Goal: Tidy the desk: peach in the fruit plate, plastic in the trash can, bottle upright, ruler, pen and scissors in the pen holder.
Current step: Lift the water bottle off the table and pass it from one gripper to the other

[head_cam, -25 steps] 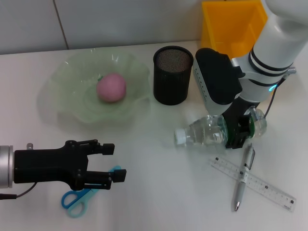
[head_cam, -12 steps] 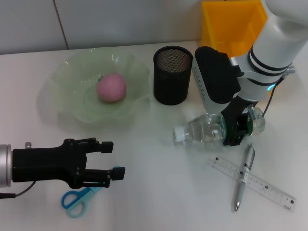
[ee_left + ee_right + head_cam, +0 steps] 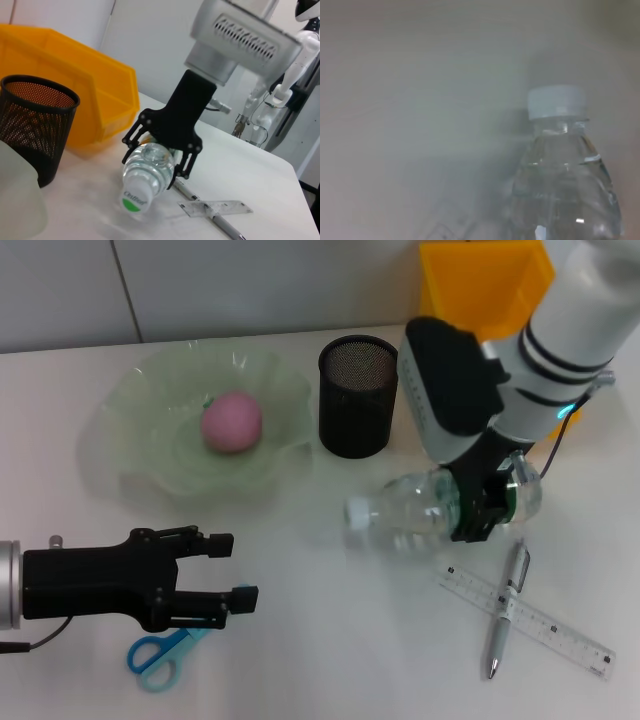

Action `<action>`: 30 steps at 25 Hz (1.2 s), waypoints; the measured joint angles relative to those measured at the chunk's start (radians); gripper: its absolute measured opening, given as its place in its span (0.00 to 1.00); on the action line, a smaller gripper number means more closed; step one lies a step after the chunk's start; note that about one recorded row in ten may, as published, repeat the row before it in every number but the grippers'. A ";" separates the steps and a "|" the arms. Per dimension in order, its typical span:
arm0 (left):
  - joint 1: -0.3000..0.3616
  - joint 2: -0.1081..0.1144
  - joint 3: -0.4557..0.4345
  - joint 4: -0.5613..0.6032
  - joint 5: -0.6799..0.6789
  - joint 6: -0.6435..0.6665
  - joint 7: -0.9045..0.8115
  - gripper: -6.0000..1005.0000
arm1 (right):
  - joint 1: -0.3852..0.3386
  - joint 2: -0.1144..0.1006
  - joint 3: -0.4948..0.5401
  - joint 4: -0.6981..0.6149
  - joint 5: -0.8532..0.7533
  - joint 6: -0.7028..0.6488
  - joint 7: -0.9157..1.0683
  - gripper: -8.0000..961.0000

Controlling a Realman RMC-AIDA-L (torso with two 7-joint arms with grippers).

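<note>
Status: peach (image 3: 232,422) is in fruit plate (image 3: 140,465); bottle (image 3: 420,512) lies on its side near worktop centre, right gripper (image 3: 484,502) jaws clamped round its body, uprighting in progress. Left gripper (image 3: 228,575) hovers jaws apart, empty, above scissors (image 3: 157,657). Outstanding: scissors, ruler (image 3: 545,621), pen (image 3: 506,608) to pen holder (image 3: 359,395); no plastic visible.

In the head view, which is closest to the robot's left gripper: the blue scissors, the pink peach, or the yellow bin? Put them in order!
Measured from the left gripper:
1. Blue scissors, right beside it, at the table's front edge.
2. Pink peach, farther back, in the green glass plate.
3. Yellow bin, far back on the right.
</note>
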 joint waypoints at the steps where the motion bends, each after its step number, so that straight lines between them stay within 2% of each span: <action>1: 0.000 0.000 -0.001 0.000 0.000 0.002 0.000 0.86 | -0.005 -0.001 0.014 -0.024 0.012 -0.020 0.000 0.80; 8: -0.002 0.000 -0.006 0.002 -0.001 0.017 -0.001 0.86 | -0.056 -0.007 0.134 -0.186 0.114 -0.141 -0.008 0.81; 14: -0.009 -0.003 -0.031 -0.001 -0.001 0.035 0.003 0.86 | -0.101 -0.013 0.204 -0.263 0.199 -0.174 -0.012 0.81; 18: -0.009 -0.009 -0.065 -0.002 -0.001 0.054 0.011 0.86 | -0.142 -0.028 0.300 -0.319 0.333 -0.223 -0.023 0.81; 20: -0.009 -0.012 -0.082 -0.002 -0.001 0.068 0.011 0.86 | -0.150 -0.031 0.324 -0.324 0.366 -0.233 -0.026 0.81; 22: -0.010 -0.019 -0.112 -0.002 -0.002 0.088 0.012 0.86 | -0.171 -0.040 0.364 -0.329 0.437 -0.246 -0.033 0.81; 23: -0.010 -0.028 -0.150 -0.003 -0.003 0.100 0.012 0.86 | -0.200 -0.051 0.410 -0.329 0.522 -0.250 -0.045 0.81; 25: -0.010 -0.031 -0.165 -0.003 -0.003 0.102 0.013 0.86 | -0.216 -0.055 0.435 -0.325 0.568 -0.252 -0.053 0.81; 27: -0.010 -0.041 -0.216 -0.006 -0.006 0.106 0.016 0.86 | -0.245 -0.062 0.476 -0.310 0.662 -0.257 -0.069 0.81; 30: -0.010 -0.044 -0.245 -0.033 -0.051 0.108 0.034 0.86 | -0.294 -0.071 0.501 -0.260 0.793 -0.259 -0.093 0.81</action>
